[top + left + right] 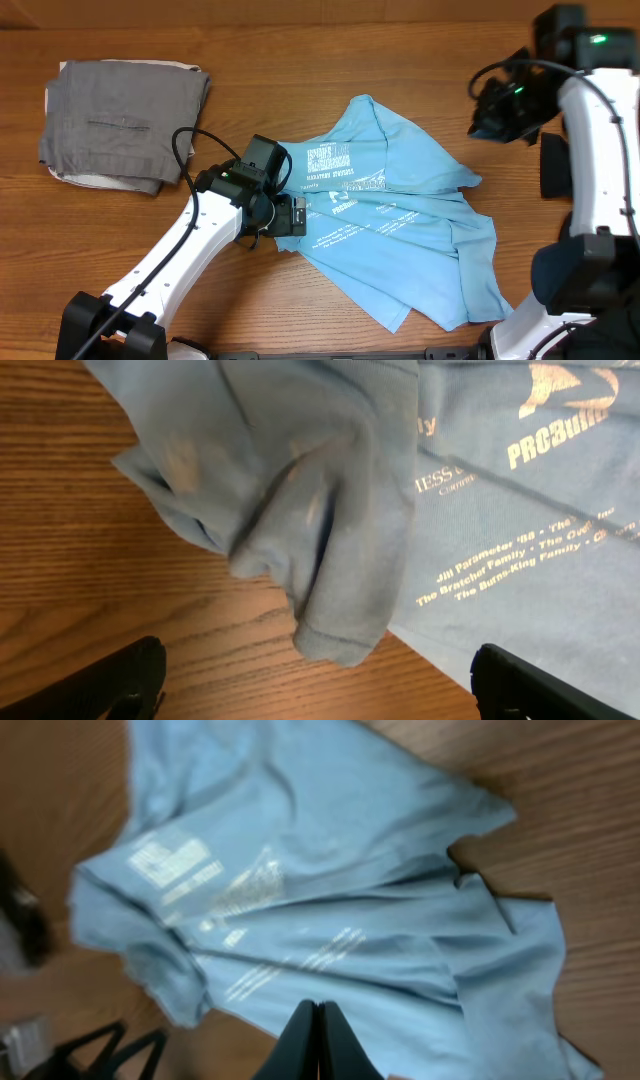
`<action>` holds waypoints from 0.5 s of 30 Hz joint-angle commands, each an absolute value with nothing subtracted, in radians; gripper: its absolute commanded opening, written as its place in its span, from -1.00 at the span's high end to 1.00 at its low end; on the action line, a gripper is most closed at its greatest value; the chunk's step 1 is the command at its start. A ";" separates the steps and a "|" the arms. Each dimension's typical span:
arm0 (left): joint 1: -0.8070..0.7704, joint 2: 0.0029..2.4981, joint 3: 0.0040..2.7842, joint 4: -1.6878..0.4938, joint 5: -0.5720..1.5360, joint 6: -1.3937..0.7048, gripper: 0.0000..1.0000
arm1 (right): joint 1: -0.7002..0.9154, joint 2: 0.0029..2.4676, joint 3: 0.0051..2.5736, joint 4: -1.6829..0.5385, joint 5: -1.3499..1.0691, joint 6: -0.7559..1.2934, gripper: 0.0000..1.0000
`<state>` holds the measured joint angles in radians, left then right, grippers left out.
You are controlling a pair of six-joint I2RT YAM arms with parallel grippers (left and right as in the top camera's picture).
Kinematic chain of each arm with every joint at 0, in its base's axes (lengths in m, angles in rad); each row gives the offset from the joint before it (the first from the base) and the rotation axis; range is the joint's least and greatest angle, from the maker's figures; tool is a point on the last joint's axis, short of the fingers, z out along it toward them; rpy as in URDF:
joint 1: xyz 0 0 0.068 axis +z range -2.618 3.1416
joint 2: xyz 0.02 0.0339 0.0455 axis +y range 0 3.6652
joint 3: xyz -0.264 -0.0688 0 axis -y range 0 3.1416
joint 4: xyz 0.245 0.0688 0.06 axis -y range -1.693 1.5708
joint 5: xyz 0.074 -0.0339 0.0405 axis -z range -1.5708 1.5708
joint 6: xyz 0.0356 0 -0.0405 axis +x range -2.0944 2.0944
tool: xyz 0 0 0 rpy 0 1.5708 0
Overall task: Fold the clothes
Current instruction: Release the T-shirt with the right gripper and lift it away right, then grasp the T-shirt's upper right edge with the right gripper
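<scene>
**Clerk:** Entry one, reference item?

**Checker:** Grey folded pile (125,125), on the wooden table (300,60). All places are reckoned from it.

**Clerk:** Nearest the pile?

**Checker:** Left gripper (292,215), between the pile and the garment. The arm is stretched low over the wood with the wrist pointing away from the pile. The jaws stand wide apart with nothing between them. In the wrist view both fingers (120,680) flank a bunched edge (320,530) of cloth, clear of it.

**Clerk:** Next out?

**Checker:** T-shirt (400,230), light blue, lying well apart from the pile on the robot's right-hand side. It is spread loosely and crumpled, white-lettered side up, not yet folded.

**Clerk:** Handling notes?

**Checker:** Judged light, soft and limp. It will sag and drag rather than keep its shape, and a pinch may catch one layer only. Best holds are likely the doubled seams, at hem, sleeve cuff or shoulder. The bunched edge facing the pile is the closest one to hand.

**Clerk:** Farthest?

**Checker:** Right gripper (318,1035), beyond the shirt from the pile. The arm is raised high and the wrist looks down over the cloth. Its fingers are pressed together and hold nothing.
</scene>
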<state>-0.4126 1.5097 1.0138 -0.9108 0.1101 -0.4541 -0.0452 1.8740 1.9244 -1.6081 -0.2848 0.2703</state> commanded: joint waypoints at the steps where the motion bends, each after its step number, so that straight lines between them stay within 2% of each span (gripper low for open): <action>1: -0.413 1.517 1.008 -0.911 0.101 -0.461 -1.00 | -0.003 1.869 1.764 -1.536 -0.149 0.375 0.92; 6: -0.413 1.517 1.008 -0.911 0.101 -0.461 -1.00 | 0.000 1.870 1.526 -1.299 -0.147 0.398 0.92; 11: -0.413 1.517 1.008 -0.910 0.101 -0.461 -1.00 | 0.001 1.871 1.340 -0.969 -0.158 0.399 0.92; 15: -0.413 1.517 1.008 -0.911 0.101 -0.461 -1.00 | 0.001 1.871 1.226 -0.825 -0.161 0.467 0.92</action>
